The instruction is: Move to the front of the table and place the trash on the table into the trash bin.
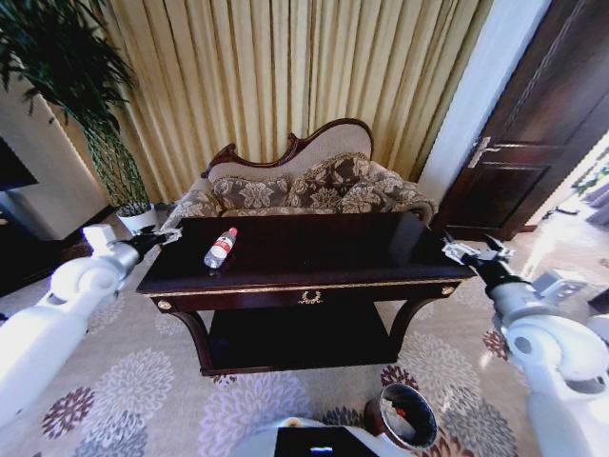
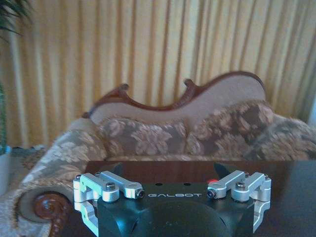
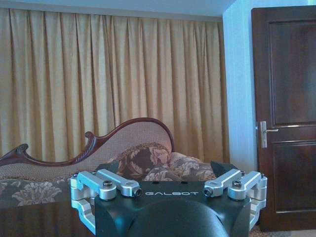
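Clear plastic bottle [image 1: 220,247] with red cap lies on the dark glossy wooden worktop [image 1: 324,249] — left gripper [image 1: 164,235] just beside, right gripper [image 1: 459,251] at the other end; both grippers' fingers are open.

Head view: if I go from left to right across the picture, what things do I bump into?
Left hand → bottle → gold ornament on the table → right hand.

I have both arms raised and reaching forward, spread wide apart, elbows bent. My left gripper [image 1: 164,235] is out ahead on the left, holding nothing, and my right gripper [image 1: 459,251] mirrors it on the right, also holding nothing. Both point forward at about the same height.
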You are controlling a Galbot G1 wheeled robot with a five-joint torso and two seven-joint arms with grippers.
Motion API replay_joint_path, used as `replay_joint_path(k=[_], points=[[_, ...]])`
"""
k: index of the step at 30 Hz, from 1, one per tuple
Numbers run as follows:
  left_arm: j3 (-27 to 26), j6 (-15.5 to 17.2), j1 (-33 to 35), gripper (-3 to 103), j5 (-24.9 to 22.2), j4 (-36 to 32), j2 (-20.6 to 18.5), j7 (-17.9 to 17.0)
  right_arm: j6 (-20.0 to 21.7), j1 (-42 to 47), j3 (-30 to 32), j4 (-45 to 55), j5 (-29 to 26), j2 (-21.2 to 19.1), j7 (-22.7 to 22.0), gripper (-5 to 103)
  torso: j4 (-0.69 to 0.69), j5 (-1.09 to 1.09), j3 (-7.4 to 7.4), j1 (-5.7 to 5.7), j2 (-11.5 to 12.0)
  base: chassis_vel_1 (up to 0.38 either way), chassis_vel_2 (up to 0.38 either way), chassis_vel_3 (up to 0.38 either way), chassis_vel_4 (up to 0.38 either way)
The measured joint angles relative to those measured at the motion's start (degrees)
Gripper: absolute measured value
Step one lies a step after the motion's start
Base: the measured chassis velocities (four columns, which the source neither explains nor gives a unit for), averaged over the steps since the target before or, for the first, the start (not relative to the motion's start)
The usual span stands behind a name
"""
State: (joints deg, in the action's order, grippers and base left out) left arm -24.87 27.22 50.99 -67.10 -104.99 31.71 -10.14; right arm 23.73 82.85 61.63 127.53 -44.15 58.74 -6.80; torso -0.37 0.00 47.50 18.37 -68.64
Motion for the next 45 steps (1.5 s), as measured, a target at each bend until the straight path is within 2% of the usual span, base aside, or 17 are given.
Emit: replay_joint_path(k=[1, 3, 11, 16, 17, 19, 24, 34, 37, 39, 40, 45], points=[[0.00, 0.00, 0.00, 100, 0.00, 0.00, 0.00, 0.00, 0.00, 0.00, 0.00, 0.00, 0.00, 0.00, 0.00, 100, 0.00, 0.00, 0.00, 0.00, 0.00, 0.000, 0.000, 0.000, 0.000], [1.38, 3.97, -1.50, 100, -0.17, -1.64, -0.03, -0.01, 0.00, -0.01, 0.06, -0.13, 0.00, 0.39, 0.00, 100, 0.00, 0.01, 0.00, 0.00, 0.00, 0.000, 0.000, 0.000, 0.000], [6.05, 8.47, -4.36, 100, -0.93, -3.78, 0.17, -0.94, -0.06, -0.31, -0.70, -0.25, 0.27, 1.42, 0.00, 100, 0.01, -0.01, -0.01, 0.00, 0.00, 0.000, 0.000, 0.000, 0.000], [13.12, 9.69, -8.89, 100, -1.19, -1.66, 1.83, -1.58, -0.09, 0.07, -1.23, -0.05, 0.49, 1.83, 0.00, 100, 0.00, 0.00, 0.00, 0.00, 0.00, 0.000, 0.000, 0.000, 0.000], [13.12, 9.69, -8.89, 100, -1.19, -1.66, 1.83, -1.58, -0.09, 0.07, -1.23, -0.05, 0.49, 1.83, 0.00, 100, 0.00, 0.00, 0.00, 0.00, 0.00, 0.000, 0.000, 0.000, 0.000], [16.06, 10.60, -11.14, 100, -1.32, -1.03, 4.36, -4.18, -0.12, 0.30, -1.10, 0.04, 0.54, 1.87, 0.00, 100, -0.02, 0.00, -0.01, 0.00, 0.00, 0.000, 0.000, 0.000, 0.000], [18.03, 11.05, -11.55, 100, -1.30, -1.42, 7.26, -6.78, -0.17, 0.93, -0.84, 0.20, 0.84, 2.72, 0.00, 100, 0.01, 0.02, 0.00, 0.00, 0.00, 0.000, 0.000, 0.000, 0.000], [16.07, 11.11, -7.75, 100, 0.36, -2.61, 9.23, -9.20, -0.40, 1.52, -3.28, -0.22, 3.02, 4.07, 0.00, 100, 0.00, 0.02, -0.01, 0.00, -0.01, 0.000, 0.000, 0.000, 0.000], [14.89, 13.34, -6.20, 100, 0.47, -3.32, 8.78, -10.25, -0.44, 0.84, -4.99, -0.78, 3.88, 4.45, 0.00, 100, 0.02, -0.02, 0.00, 0.00, -0.01, 0.000, 0.000, 0.000, 0.000], [14.29, 13.57, -5.81, 100, 0.51, -3.63, 8.56, -10.53, -0.44, 0.63, -5.66, -0.96, 4.26, 4.59, 0.00, 100, 0.02, -0.08, 0.00, 0.00, 0.00, 0.000, 0.000, 0.000, 0.000], [13.30, 13.65, -5.41, 100, 0.51, -4.00, 8.18, -10.66, -0.45, 0.40, -6.60, -1.07, 4.75, 4.87, 0.00, 100, 0.02, 0.00, 0.00, 0.00, -0.01, 0.000, 0.000, 0.000, 0.000], [10.27, 13.62, -3.85, 100, 0.45, -4.16, 6.87, -9.84, -0.45, -0.10, -8.52, -1.10, 5.33, 5.31, 0.00, 100, 0.01, 0.00, 0.00, 0.00, -0.01, 0.000, 0.000, 0.000, 0.000]])
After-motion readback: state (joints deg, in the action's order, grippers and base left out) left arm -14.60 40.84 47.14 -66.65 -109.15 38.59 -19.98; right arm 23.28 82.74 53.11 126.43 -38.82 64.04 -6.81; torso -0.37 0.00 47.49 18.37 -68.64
